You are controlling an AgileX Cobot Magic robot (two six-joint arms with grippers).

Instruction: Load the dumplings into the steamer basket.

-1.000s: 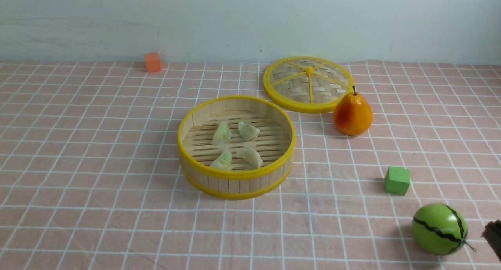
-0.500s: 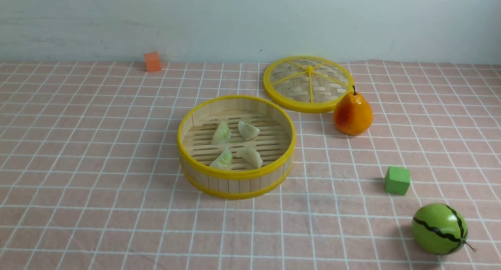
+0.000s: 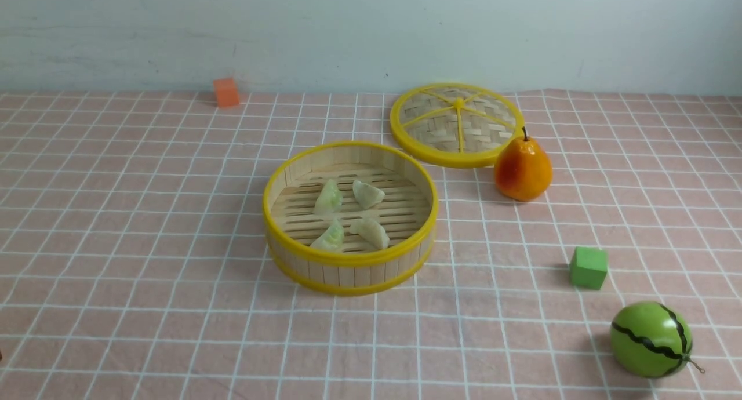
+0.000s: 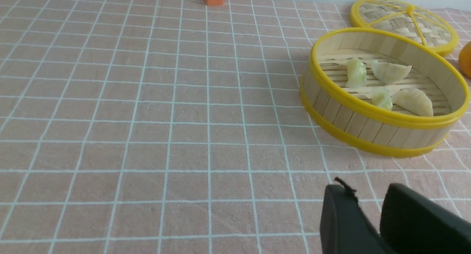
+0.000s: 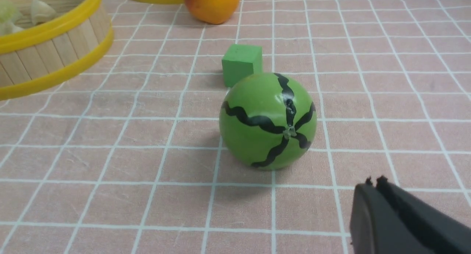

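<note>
The steamer basket (image 3: 349, 260) stands mid-table, round with yellow rims. Four dumplings lie on its slatted floor: two pale green ones (image 3: 328, 197) (image 3: 329, 237) and two cream ones (image 3: 367, 193) (image 3: 371, 232). The left wrist view shows the basket (image 4: 368, 112) with the dumplings (image 4: 392, 71) inside it. My left gripper (image 4: 368, 189) hovers over bare cloth well short of the basket, open, with nothing between its fingers. My right gripper (image 5: 375, 181) is shut and empty, close to a green watermelon ball (image 5: 268, 121). Neither gripper shows in the front view.
The woven lid (image 3: 457, 124) lies behind the basket with a pear (image 3: 522, 169) against its edge. A green cube (image 3: 588, 266) and the watermelon ball (image 3: 650, 339) sit front right. An orange cube (image 3: 226, 91) stands by the back wall.
The dark tip of my right gripper, at the front view's right edge a second ago, has drawn out of that view. Basket and dumplings have not moved.
</note>
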